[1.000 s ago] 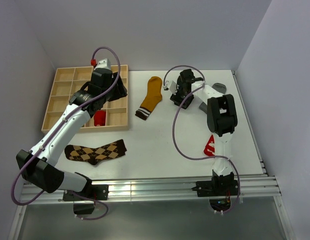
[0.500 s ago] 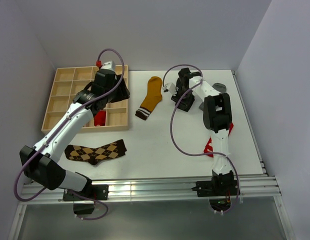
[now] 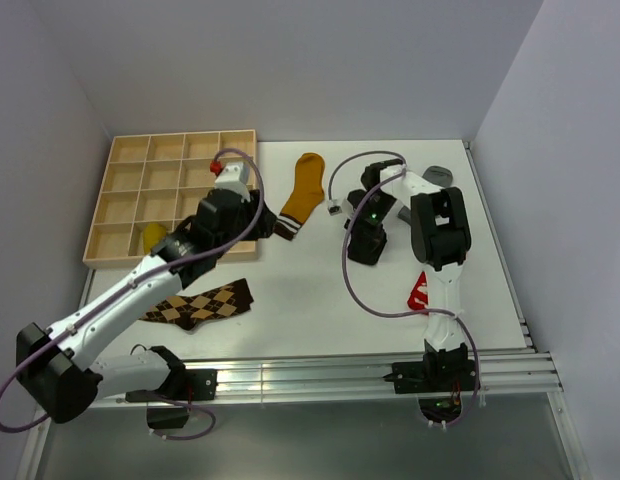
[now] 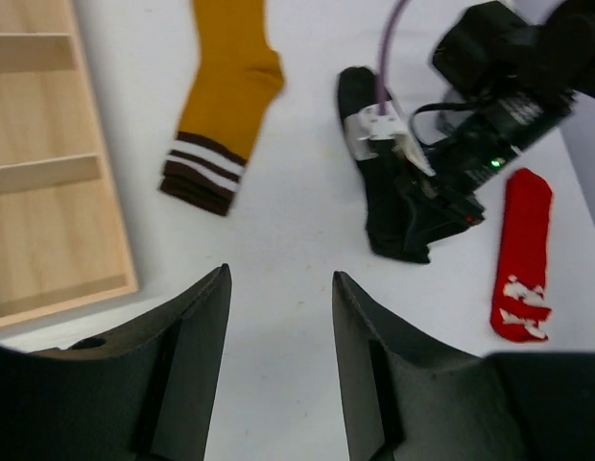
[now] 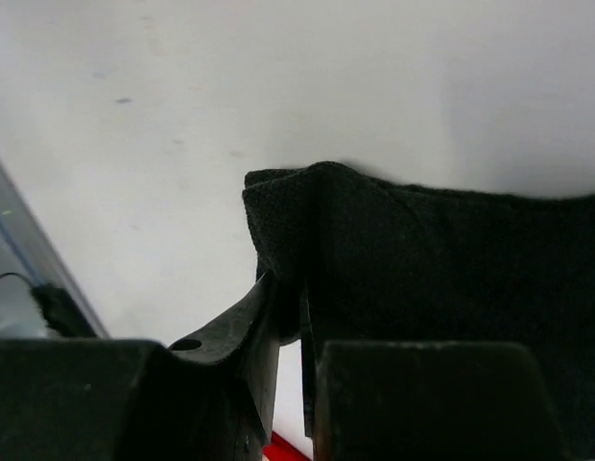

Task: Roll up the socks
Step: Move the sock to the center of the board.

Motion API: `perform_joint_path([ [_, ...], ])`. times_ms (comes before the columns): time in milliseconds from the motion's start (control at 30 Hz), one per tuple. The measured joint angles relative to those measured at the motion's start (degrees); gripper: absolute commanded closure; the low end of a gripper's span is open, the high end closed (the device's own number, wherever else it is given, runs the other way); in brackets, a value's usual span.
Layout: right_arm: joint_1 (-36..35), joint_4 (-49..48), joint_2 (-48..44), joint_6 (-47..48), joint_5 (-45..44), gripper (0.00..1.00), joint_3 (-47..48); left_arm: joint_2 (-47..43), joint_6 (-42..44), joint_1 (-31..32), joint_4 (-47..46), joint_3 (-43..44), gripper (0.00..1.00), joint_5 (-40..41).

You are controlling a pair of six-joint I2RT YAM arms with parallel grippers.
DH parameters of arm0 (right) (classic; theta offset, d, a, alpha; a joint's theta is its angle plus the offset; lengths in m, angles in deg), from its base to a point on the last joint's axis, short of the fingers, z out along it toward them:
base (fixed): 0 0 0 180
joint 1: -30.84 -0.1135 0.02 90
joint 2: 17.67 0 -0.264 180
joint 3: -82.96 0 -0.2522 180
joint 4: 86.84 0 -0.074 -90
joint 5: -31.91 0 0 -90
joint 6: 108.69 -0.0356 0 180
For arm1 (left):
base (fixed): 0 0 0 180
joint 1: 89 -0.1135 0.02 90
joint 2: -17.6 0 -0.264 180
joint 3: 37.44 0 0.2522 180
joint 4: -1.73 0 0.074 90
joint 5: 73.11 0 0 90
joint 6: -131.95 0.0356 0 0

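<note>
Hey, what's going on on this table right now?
A two-armed robot is working on socks. The right gripper is pinched shut on an edge of the black sock in the middle of the table. The left gripper hovers open, holding nothing, near the wooden tray. The mustard sock, red sock and argyle sock lie flat, unrolled.

On the bench (image 3: pixel 310 300), the grid tray (image 3: pixel 170 134) sits in the upper left of the overhead frame. A rolled bundle (image 3: pixel 153 237) is in its bottom row toward the left end, and the argyle sock (image 3: pixel 205 303) lies flat below the tray at lower left. Just right of the tray lies the striped-cuff sock (image 3: pixel 302 192), further right at centre the plain sock (image 3: pixel 368 245), below-right of that the printed sock (image 3: pixel 422 291), and one more sock (image 3: pixel 438 175) at upper right.
</note>
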Motion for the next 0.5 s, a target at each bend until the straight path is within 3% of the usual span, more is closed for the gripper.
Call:
perform_joint_path([
  [167, -1.53, 2.69, -3.19, 2.84, 6.1, 0.84, -10.08, -2.47, 3.21, 10.91, -13.31, -9.81, 0.51, 5.01],
  [333, -4.72, 3.74, -5.31, 4.57, 9.68, 0.84, -17.0, 5.2, 10.34, 22.08, -24.22, -13.14, 0.51, 9.7],
  [500, -6.84, 4.09, -5.99, 5.4, 13.31, 0.84, -20.5, 13.55, 16.24, 29.68, -30.75, -14.03, 0.48, 7.89],
])
